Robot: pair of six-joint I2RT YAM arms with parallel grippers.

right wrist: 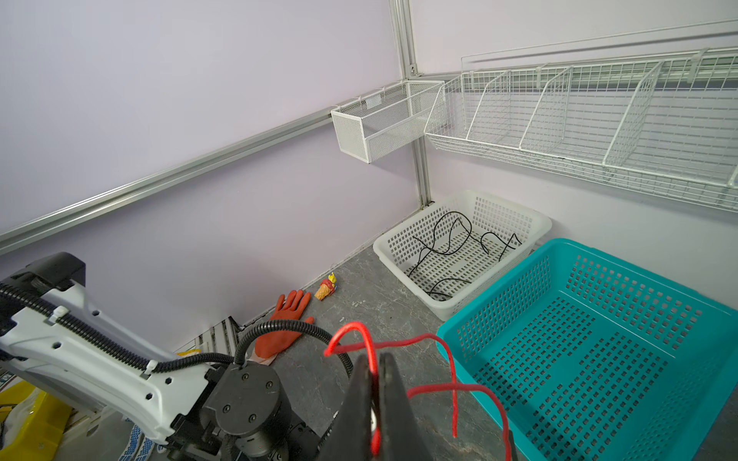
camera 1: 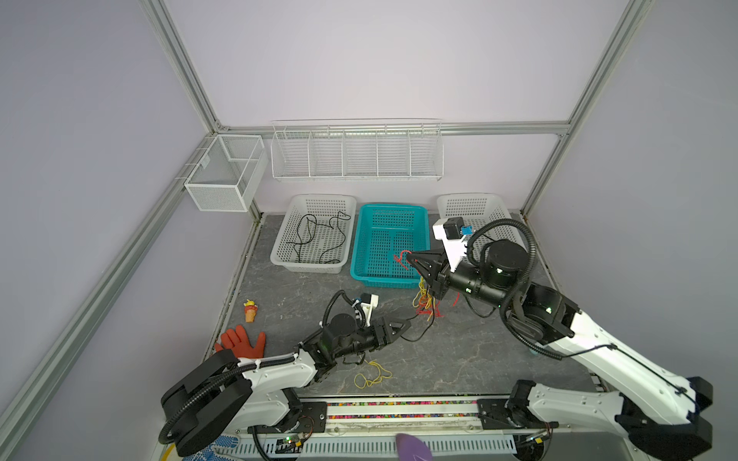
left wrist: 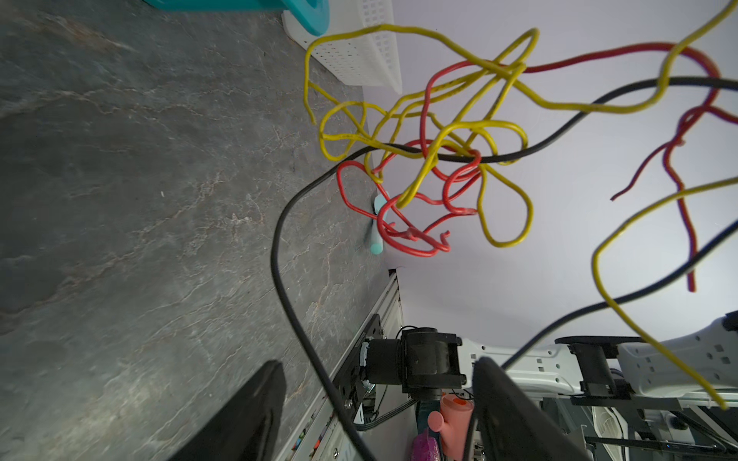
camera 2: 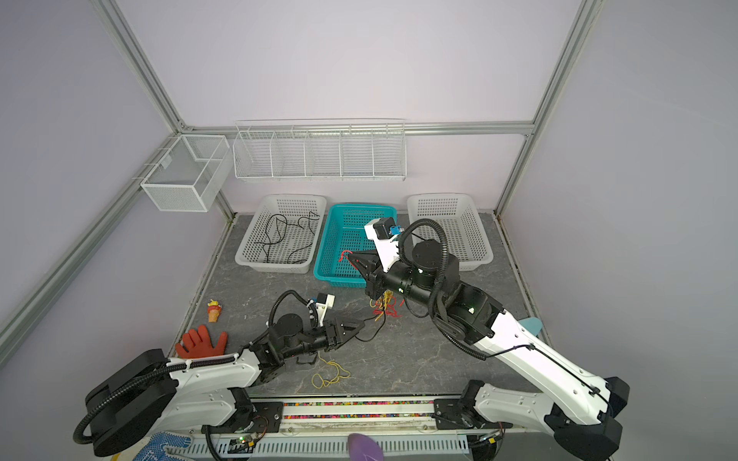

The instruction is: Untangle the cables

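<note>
My right gripper (camera 1: 408, 259) (right wrist: 375, 359) is shut on a red cable (right wrist: 419, 341) and holds it above the front edge of the teal basket (camera 1: 389, 209). Below it hangs a tangle of red, yellow and black cables (camera 1: 427, 303) (camera 2: 384, 305) (left wrist: 439, 159), clear of the table. My left gripper (camera 1: 407, 324) (left wrist: 379, 371) is open, low over the table just left of the tangle. A black cable (left wrist: 279, 259) runs loosely between its fingers. A separate yellow cable (camera 1: 373, 375) lies on the table near the left arm. Another black cable (camera 1: 319, 235) lies in the left white basket (camera 1: 279, 255).
A second white basket (camera 1: 467, 199) stands right of the teal one, partly behind the right arm. A red glove (camera 1: 239, 341) and an ice-cream toy (camera 1: 250, 311) lie at the table's left edge. A wire shelf (camera 1: 355, 155) and a mesh box (camera 1: 223, 175) hang on the walls.
</note>
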